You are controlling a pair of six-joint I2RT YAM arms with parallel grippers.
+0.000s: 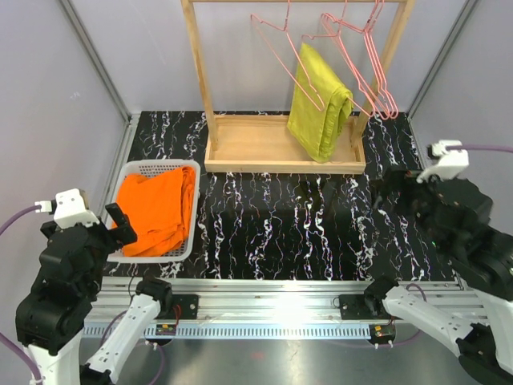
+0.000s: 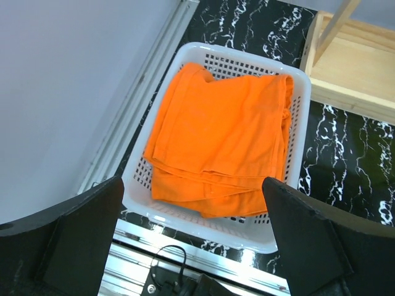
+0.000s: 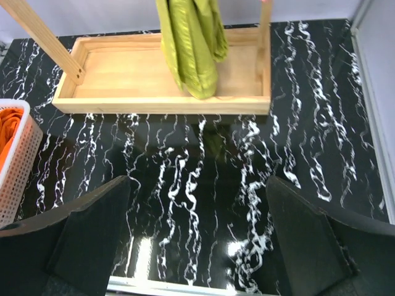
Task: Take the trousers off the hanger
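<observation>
Trousers (image 1: 156,210), orange, one pair: folded flat in the white basket (image 1: 195,210) at the left of the overhead frame, on the table (image 1: 280,228). No wire shows in or beside the cloth, so they lie clear of any hanger.

Hangers (image 1: 281,60), pink wire, several: hooked on the rail of the wooden rack (image 1: 280,152) at the upper centre. One carries yellow-green trousers (image 1: 321,104), draped and hanging down into the rack's tray. The others hang bare. Which bare one, if any, goes with the orange pair cannot be told.

Left pincer (image 2: 192,185): released, jaws spread wide, nothing between them. Poised above the near end of the basket at the lower left, apart from the cloth.

Right pincer (image 3: 197,185): released likewise, empty. Held over bare table at the right, facing the rack and well apart from it.

Progress, as judged: removal looks not yet done, with the yellow-green pair still on its hanger. All of the task appears left to do. The yellow-green pair on its hanger is the one to remove.
</observation>
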